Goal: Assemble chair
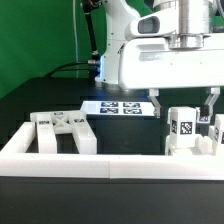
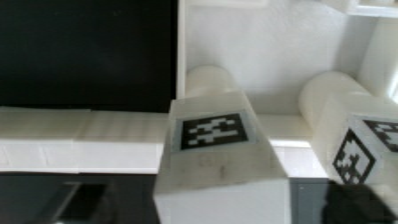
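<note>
White rail (image 1: 100, 160) up front, chair parts just behind it.
Frame piece (image 1: 60, 130) toward the exterior view's left; square post (image 1: 181, 126) toward its right, upright, second post (image 1: 212, 135) just beside. Gripper (image 1: 183, 108) above, straddling the square post, fingers apart and clear of it, holding nothing yet. Farther back, marker board (image 1: 115, 108). Risk: closing off-centre, tipping the square post or knocking the second post.

The black table (image 1: 40, 100) carries the marker board (image 1: 122, 107) flat toward its back and a long white rail (image 1: 110, 165) along the near side. A white frame piece (image 1: 65, 130) lies at the exterior view's left, and tagged square posts (image 1: 182, 128) stand upright at its right.
</note>
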Controlling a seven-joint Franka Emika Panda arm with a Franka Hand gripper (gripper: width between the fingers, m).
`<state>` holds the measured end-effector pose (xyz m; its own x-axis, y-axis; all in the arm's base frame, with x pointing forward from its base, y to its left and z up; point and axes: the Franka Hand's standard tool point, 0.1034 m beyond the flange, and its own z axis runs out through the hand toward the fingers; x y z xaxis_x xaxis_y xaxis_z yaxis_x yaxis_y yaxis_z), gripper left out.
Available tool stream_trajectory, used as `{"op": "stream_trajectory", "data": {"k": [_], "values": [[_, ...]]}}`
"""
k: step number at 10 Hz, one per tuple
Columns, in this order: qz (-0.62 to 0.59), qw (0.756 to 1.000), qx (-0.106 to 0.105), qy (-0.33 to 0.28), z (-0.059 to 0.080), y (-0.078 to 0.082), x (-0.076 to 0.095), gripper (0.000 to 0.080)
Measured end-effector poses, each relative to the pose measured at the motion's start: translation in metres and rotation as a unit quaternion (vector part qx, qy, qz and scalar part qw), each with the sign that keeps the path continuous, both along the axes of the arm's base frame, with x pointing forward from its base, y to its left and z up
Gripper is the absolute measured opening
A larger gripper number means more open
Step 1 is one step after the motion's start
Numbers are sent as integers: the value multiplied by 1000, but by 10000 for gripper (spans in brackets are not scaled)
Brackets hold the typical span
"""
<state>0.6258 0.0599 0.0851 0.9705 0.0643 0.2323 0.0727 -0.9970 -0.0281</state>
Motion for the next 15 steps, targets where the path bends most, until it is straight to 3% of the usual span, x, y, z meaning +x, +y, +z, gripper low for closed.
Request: {"op": "stream_trajectory", "data": {"k": [1,2,3,5,8,10,12,13,14,15], "values": [[0,1000,0,0,0,0,0,533],[0,1000,0,0,0,0,0,350],[-1,1000,0,0,0,0,0,288],[-27,1000,6,1,-1,0,0,289],[-179,983,43,7,-1,-2,0,289],[-282,957,71,12,-2,-3,0,291],[-405,909,97,17,-2,-2,-1,291],[-473,874,111,26,-3,-1,-1,291],[-488,865,113,30,-3,-1,-1,291],[-526,841,122,32,-3,-2,-1,291]]}}
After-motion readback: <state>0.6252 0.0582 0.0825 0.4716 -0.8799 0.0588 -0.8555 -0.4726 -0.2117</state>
